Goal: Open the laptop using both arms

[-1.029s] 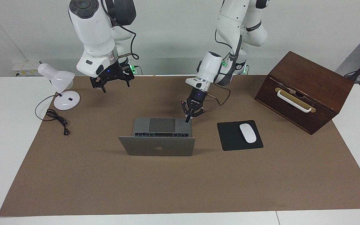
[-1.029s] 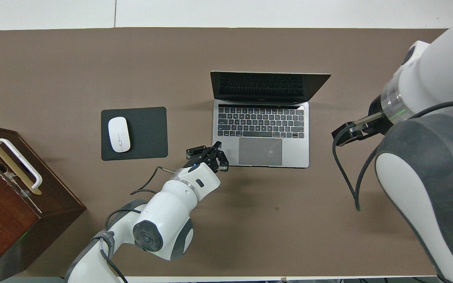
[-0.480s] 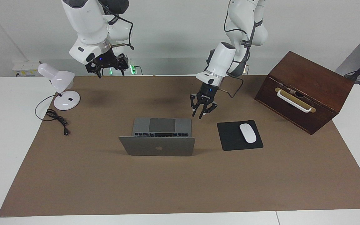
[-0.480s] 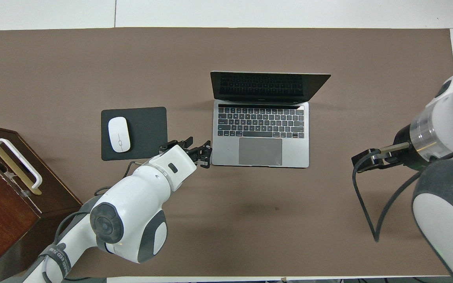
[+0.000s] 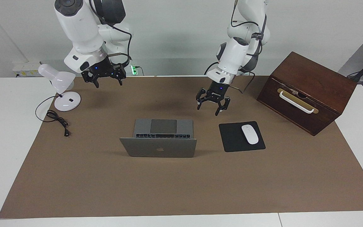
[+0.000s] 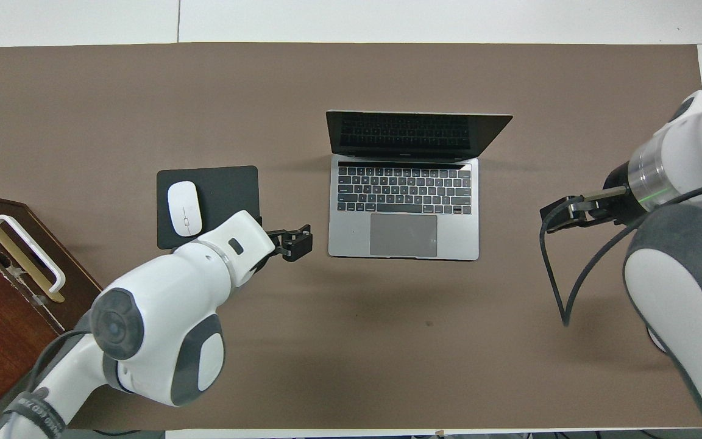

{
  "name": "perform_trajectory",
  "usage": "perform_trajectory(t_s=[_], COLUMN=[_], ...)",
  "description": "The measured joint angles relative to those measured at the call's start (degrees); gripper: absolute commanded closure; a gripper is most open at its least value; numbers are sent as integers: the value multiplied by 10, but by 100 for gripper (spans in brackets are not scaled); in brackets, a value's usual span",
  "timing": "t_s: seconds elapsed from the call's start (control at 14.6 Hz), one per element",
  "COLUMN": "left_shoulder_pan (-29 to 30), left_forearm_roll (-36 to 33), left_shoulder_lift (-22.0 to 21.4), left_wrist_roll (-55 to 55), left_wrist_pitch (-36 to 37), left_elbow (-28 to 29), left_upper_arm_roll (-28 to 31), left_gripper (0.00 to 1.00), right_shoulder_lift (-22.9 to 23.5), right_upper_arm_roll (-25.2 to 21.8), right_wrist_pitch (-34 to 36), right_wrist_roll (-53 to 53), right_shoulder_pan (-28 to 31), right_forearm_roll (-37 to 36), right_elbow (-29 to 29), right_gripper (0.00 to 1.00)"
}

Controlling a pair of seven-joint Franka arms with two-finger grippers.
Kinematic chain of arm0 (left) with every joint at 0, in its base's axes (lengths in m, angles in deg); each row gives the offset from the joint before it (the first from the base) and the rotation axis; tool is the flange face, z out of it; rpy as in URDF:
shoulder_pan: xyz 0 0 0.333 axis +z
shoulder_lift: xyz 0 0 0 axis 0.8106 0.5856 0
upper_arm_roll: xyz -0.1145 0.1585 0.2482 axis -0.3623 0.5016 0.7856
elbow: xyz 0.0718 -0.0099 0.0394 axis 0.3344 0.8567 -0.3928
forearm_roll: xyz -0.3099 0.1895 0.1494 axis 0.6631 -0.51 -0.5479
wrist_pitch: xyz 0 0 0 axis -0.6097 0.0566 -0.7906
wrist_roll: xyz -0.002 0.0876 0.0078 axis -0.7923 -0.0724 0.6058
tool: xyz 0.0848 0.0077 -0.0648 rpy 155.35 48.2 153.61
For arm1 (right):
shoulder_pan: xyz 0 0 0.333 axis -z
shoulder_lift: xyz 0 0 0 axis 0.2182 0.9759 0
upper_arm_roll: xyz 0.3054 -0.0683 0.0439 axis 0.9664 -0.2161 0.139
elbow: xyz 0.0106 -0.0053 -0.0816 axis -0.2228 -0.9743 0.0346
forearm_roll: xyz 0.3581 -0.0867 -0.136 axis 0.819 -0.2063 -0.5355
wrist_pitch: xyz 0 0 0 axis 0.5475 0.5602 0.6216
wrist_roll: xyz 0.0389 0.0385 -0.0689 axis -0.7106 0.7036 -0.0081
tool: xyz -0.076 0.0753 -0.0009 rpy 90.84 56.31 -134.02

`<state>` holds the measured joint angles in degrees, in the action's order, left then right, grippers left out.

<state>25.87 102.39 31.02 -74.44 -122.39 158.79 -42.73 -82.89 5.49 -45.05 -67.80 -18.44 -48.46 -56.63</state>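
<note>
Two high cameras, half a turn apart, over one table.
We look from across the table toward the arms in the facing view, tilted down from well back; in the overhead view we look steeply down and forward from above the robots' end. We see the brown mat [image 5: 181, 189] [image 6: 351, 73] and the laptop [image 5: 159, 148] [image 6: 404, 207] in both.

Midway along the brown paper mat [image 5: 169, 189]: thin silver-grey laptop [image 5: 159, 149], lid raised. Beside it, toward the left arm's end: black square mouse pad [image 5: 232, 138], white oval mouse [image 5: 250, 134] on it. Farther along and nearer the robots: dark wooden box [image 5: 307, 91]. At the right arm's end: white desk lamp [image 5: 67, 101], black cable [image 5: 57, 121] beside. Left gripper [image 5: 207, 111] over the mat between laptop and pad; right gripper [image 5: 108, 84] near the lamp.
</note>
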Motion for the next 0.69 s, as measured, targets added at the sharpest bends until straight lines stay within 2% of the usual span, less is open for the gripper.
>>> perform_trajectory(t_s=[0.21, 0.34, 0.69], left_shoulder_pan=[82, 131, 224], left_forearm_roll=[-11, -30, -73], left_shoulder_lift=[-56, -77, -100], left_wrist_roll=[-76, -104, -111], left_wrist_pitch=[190, 298, 480], left_elbow=[-54, -98, -191], left_upper_arm_roll=[2, 4, 5], left_gripper=[0, 0, 0], right_shoulder_lift=[13, 13, 13], right_upper_arm_roll=[0, 0, -17], right_wrist_pitch=[17, 18, 18], right_wrist_roll=[0, 0, 0], right_shoulder_pan=[8, 21, 32], right_forearm_roll=[0, 0, 0], right_elbow=[13, 16, 18], right_gripper=[0, 0, 0])
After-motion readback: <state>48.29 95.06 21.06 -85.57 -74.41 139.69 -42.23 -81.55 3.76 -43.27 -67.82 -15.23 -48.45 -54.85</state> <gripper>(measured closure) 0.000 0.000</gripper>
